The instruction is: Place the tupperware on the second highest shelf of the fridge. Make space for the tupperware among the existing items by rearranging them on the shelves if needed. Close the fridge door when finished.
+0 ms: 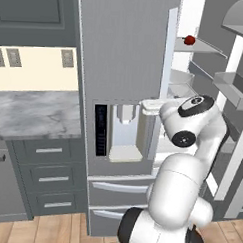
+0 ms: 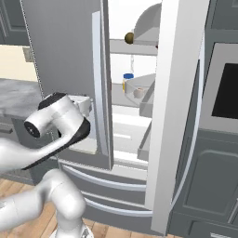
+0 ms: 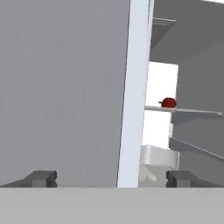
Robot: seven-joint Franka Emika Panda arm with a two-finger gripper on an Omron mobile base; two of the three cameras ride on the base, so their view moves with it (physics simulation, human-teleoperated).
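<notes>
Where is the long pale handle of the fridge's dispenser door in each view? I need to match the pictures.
Left base view: handle stands upper right of centre, along the door's right edge.
Right base view: upper left of centre, running down behind the arm.
Hand view: a tall pale strip just right of centre.
Shared landmark: the white fridge interior lies directly right of the handle in all three.

A grey marbled surface runs along the left, over dark grey drawers with pale bar handles. Behind it the wall is cream, with small grey outlets. Dark grey cabinets hang above. The floor is light wooden planks. On the right, a dark built-in oven window sits among grey cabinet panels.
</notes>
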